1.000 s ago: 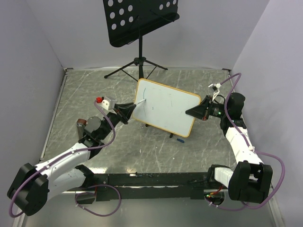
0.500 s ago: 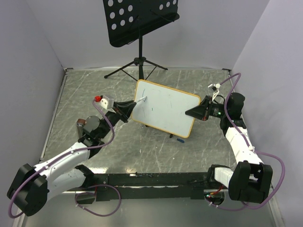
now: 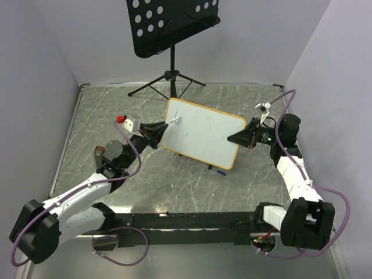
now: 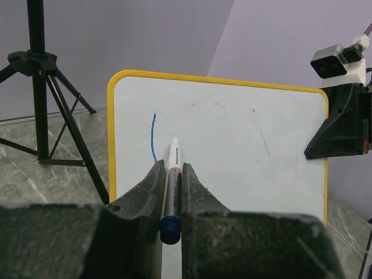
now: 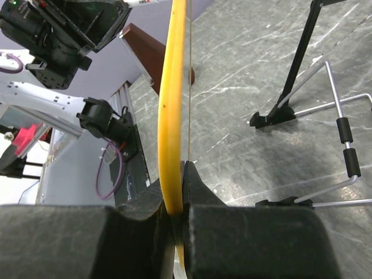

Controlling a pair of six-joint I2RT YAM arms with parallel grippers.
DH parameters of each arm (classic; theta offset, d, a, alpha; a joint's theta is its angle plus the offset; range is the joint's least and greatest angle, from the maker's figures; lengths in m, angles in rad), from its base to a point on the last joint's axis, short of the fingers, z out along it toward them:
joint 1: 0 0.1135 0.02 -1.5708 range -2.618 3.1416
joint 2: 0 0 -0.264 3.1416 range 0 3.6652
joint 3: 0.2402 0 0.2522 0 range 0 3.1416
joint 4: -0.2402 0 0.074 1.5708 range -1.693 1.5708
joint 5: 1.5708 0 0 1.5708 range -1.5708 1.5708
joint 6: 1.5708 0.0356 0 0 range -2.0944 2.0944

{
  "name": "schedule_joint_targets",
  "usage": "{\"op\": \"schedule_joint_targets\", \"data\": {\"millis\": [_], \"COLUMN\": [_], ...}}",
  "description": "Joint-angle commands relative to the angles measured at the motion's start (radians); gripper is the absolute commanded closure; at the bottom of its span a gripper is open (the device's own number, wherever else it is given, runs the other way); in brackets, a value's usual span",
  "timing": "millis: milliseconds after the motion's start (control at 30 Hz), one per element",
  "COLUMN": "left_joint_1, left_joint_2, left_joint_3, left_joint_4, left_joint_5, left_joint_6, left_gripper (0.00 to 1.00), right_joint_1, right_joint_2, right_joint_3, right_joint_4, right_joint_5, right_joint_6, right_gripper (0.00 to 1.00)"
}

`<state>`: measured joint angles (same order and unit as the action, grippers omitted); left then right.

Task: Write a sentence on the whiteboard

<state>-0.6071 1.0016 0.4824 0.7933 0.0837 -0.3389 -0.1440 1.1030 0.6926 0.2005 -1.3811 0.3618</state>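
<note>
Whiteboard [image 3: 203,136] stands propped at the middle of the top view, tilted back on the table, its right edge pinched by the right gripper [image 3: 241,138]. Over the last second the left gripper [image 3: 164,127] has drifted slightly up in the frame, and the marker [image 3: 172,122] it clamps now points at the board's upper left corner region. The board itself has not shifted. My reading is that one stroke is finished and the pen is being placed for the next, so nearly all the writing remains. A black music stand [image 3: 172,23] stands behind, untouched.

From the left wrist, the fingers are closed tight on the marker [image 4: 172,168], tip forward. Of the sentence [image 4: 153,136] only one curved blue line shows, just left of the tip. The overhead picture barely resolves it. Whether the tip touches the surface I cannot tell.

From the right wrist, the yellow frame [image 5: 171,87] runs edge-on, gripped between nearly closed jaws, a hold the overhead view only hints at.
</note>
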Motion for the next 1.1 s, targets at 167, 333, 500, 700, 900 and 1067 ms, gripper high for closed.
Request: {"op": "schedule_joint_targets", "data": {"millis": [167, 333, 500, 700, 900, 1067], "left_joint_1": [0.001, 0.001, 0.001, 0.001, 0.001, 0.001], "left_joint_2": [0.032, 0.043, 0.040, 0.032, 0.000, -0.026], "left_joint_3": [0.062, 0.062, 0.061, 0.053, 0.030, 0.012], "left_joint_4": [0.026, 0.018, 0.007, -0.015, -0.046, -0.072], "left_joint_5": [0.039, 0.048, 0.062, 0.083, 0.082, 0.074], "left_joint_6": [-0.014, -0.020, -0.020, -0.017, -0.015, -0.012], "left_gripper": [0.99, 0.99, 0.99, 0.99, 0.99, 0.99], "right_joint_1": [0.004, 0.004, 0.004, 0.004, 0.004, 0.004], "right_joint_2": [-0.012, -0.011, -0.009, -0.011, -0.008, -0.009], "right_joint_3": [0.007, 0.008, 0.007, 0.007, 0.007, 0.007], "right_joint_4": [0.080, 0.080, 0.080, 0.080, 0.080, 0.080], "right_joint_5": [-0.044, -0.045, -0.045, -0.045, -0.047, -0.045], "right_joint_6": [-0.006, -0.003, -0.003, -0.003, -0.003, -0.003], "right_gripper": [1.00, 1.00, 1.00, 1.00, 1.00, 1.00]}}
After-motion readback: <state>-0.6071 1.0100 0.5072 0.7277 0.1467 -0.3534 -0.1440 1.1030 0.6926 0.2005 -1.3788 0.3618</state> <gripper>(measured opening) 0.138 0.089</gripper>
